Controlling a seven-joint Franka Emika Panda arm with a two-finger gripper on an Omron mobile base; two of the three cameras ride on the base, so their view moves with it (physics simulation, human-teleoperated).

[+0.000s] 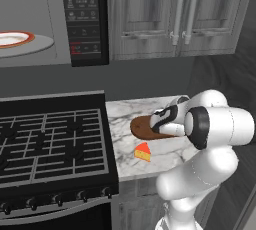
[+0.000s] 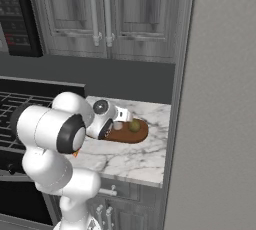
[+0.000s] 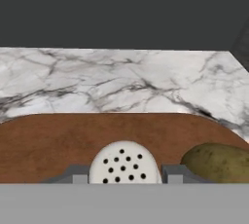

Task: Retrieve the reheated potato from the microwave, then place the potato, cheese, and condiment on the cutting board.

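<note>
In the left base view the arm's big white elbow covers much of the marble tabletop. The cutting board pokes out to the left of the wrist, and the cheese sits on bare marble just in front of it, toward the robot, not on the board. Up left, the microwave stands open, with a plate on its turntable. Only the fingertips are hidden below the gripper housing here.

In the right base view the end effector hangs low over the board's near half, with the potato lying on the board just beyond it to the right. The cheese is lost behind the arm.

In the hand view the fingertips are clamped on either side of the condiment, whose perforated cap faces the camera, cut off below. Wood lies directly beneath, so the release looks due straight down. I cannot tell whether its base touches the board.
</note>
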